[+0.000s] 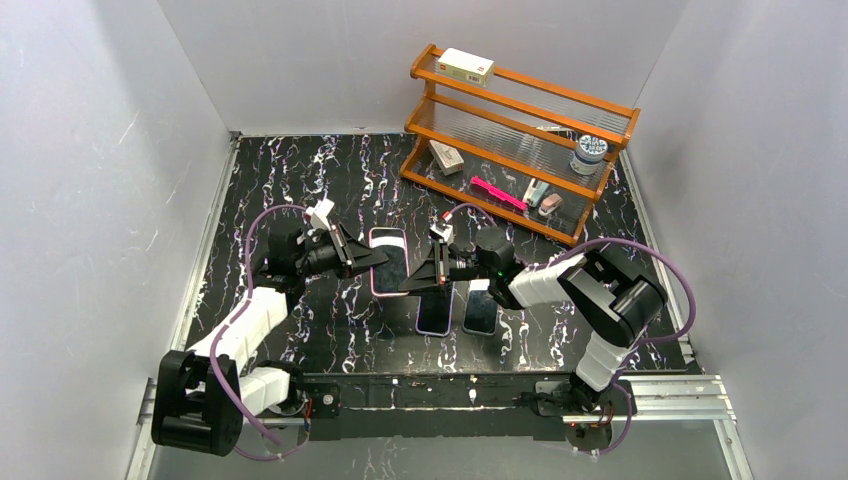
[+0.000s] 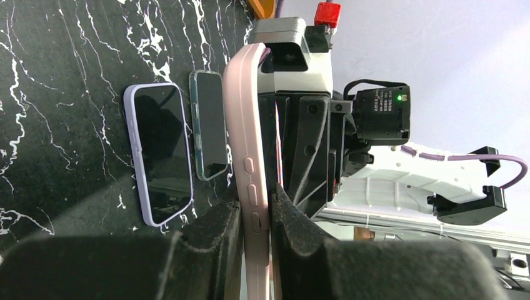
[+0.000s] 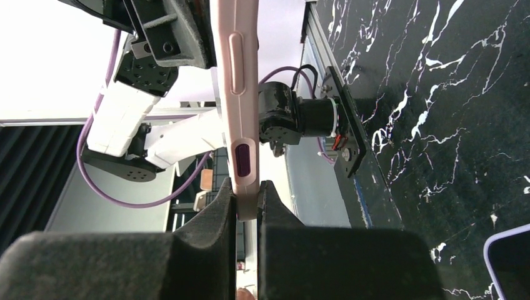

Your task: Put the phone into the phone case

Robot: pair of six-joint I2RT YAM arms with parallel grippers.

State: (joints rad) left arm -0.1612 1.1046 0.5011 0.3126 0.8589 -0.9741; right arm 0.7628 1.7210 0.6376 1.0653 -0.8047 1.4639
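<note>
The left end effector (image 2: 255, 211) is closed on one long edge of the pink phone case (image 2: 247, 125). The right end effector (image 3: 247, 199) pinches the opposite edge. Seen from above, the case lies face up between them, with a dark phone screen (image 1: 389, 265) inside its rim. Just beside it on the table (image 1: 300, 170) lie a lilac phone (image 2: 161, 153) and a second phone (image 2: 209, 125).

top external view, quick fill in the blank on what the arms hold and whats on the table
1. The left gripper and right gripper both clamp a phone case whose colour is ____.
2. Flat on the table lie ____ phones, a lavender phone and a darker phone.
3. The wooden shelf stands at the table's far ____ corner.

Missing words: pink; two; right
</note>
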